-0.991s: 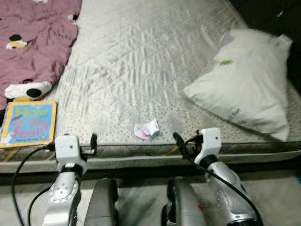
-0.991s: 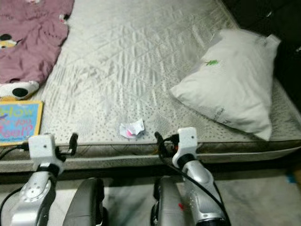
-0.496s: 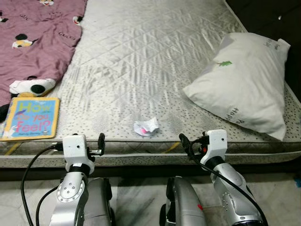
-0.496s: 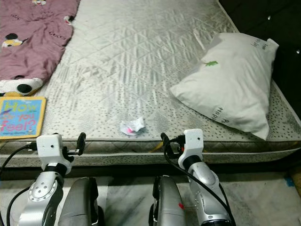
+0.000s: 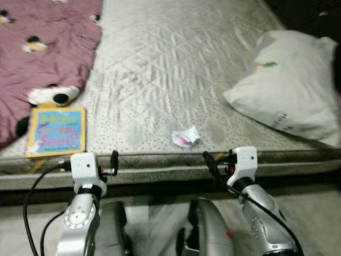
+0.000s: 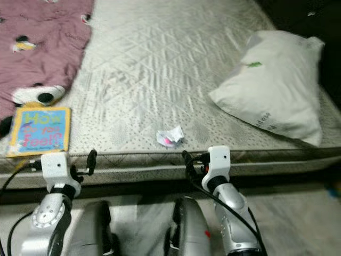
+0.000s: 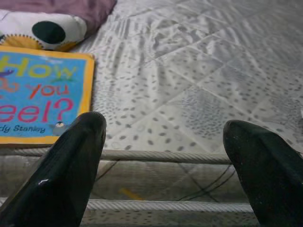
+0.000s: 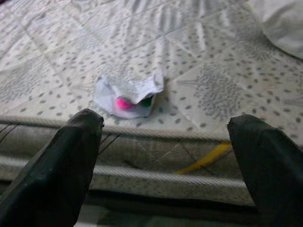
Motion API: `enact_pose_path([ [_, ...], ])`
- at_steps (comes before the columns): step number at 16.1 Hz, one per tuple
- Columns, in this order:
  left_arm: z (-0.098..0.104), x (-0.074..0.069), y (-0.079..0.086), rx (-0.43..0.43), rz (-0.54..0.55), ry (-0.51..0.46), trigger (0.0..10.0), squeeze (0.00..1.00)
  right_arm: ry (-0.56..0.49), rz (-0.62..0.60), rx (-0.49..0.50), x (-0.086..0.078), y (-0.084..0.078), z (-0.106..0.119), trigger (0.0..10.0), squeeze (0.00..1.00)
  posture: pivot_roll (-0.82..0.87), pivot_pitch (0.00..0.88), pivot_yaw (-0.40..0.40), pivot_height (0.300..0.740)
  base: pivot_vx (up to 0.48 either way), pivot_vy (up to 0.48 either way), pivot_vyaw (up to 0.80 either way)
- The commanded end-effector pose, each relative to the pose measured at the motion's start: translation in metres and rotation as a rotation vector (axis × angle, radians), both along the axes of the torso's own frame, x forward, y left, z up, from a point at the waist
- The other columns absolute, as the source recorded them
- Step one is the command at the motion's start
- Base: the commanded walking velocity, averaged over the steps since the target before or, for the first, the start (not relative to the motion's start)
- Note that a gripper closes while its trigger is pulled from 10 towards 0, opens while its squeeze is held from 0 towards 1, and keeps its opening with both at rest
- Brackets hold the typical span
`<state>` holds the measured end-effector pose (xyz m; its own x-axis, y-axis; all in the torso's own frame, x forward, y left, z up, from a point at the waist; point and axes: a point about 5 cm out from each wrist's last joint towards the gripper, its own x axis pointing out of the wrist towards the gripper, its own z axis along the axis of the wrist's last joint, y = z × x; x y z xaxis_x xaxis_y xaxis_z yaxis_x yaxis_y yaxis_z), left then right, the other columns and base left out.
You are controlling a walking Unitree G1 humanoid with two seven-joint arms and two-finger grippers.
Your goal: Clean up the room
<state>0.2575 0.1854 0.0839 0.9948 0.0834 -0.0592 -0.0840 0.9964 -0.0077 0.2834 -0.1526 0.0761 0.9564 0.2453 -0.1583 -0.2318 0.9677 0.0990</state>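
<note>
Plainly, the likeliest thing to tidy first is the crumpled wrapper [image 5: 185, 137], a small white scrap with a pink and green spot showing in its folds, lying on the bare quilted mattress [image 5: 170, 64] close to its near edge. It sits just beyond the right pincer [image 8: 163, 156], which hangs at the mattress edge with its two black fingers spread wide and nothing between them; in the right wrist view the scrap lies ahead of the gap, nearer one finger than the other. I judge the wrapper to be nearly weightless, thin and soft, so it will crush rather than resist, and it could slide on the smooth ticking if nudged from one side. The raised, bunched crown of the crumple looks like the best place to pinch, with the fingers closing from both sides at once. The left pincer [image 7: 165, 156] is likewise released and empty, held at the edge near a children's book [image 5: 56, 130], which is flat, stiff and would need lifting by an edge. A maroon blanket [image 5: 42, 48] lies beyond the book, and a white pillow [image 5: 290, 90] rests well apart on the right.
</note>
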Motion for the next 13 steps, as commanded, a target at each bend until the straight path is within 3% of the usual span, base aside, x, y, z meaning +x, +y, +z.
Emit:
enact_pose_path([
  [1,-0.006,-0.004,0.002,-0.007,0.008,0.029,10.0,0.00,0.018,-0.010,0.000,-0.001,-0.004,-0.003,10.0,0.00,-0.02,0.224,-0.077,0.590,0.000,0.000,0.00],
  [9,-0.006,-0.005,0.002,-0.009,0.019,0.027,10.0,0.00,0.024,0.007,0.012,-0.002,-0.002,-0.003,10.0,0.00,-0.02,0.231,-0.071,0.550,0.000,0.000,0.00],
  [13,0.001,-0.010,0.003,0.011,0.007,0.013,10.0,0.00,0.017,0.040,0.049,0.008,0.012,0.003,10.0,0.00,0.01,0.268,-0.044,0.550,0.000,0.000,0.00],
])
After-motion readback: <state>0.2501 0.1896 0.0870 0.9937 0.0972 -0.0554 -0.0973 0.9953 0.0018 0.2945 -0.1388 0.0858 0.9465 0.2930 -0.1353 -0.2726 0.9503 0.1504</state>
